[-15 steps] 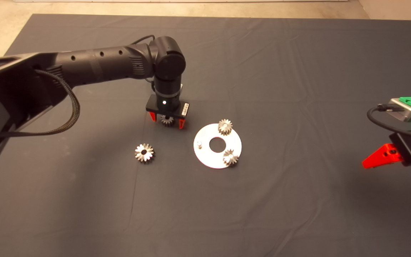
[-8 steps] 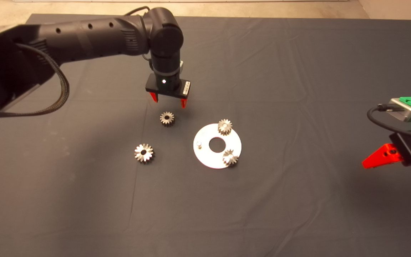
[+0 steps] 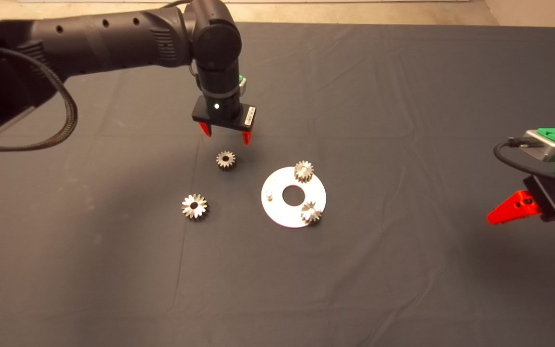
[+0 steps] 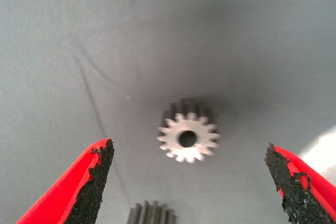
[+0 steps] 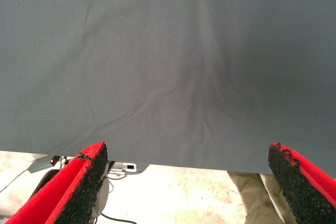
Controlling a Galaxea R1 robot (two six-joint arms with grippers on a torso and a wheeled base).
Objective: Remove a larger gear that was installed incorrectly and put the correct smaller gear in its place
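The left gripper [image 3: 225, 133] hangs above the mat [image 3: 403, 270], jaws spread and empty, just beyond a small gear [image 3: 226, 160] lying flat. The larger gear [image 3: 194, 206] lies nearer, left of the disc [image 3: 277, 212], which carries two small gears [image 3: 303, 171]. The right gripper [image 3: 511, 212] waits at the right edge, jaws spread.

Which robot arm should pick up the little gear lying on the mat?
Probably the left. Its tool hangs open just above the smaller gear, which shows between its fingers in the wrist view. The right tool waits open at the mat's right edge.
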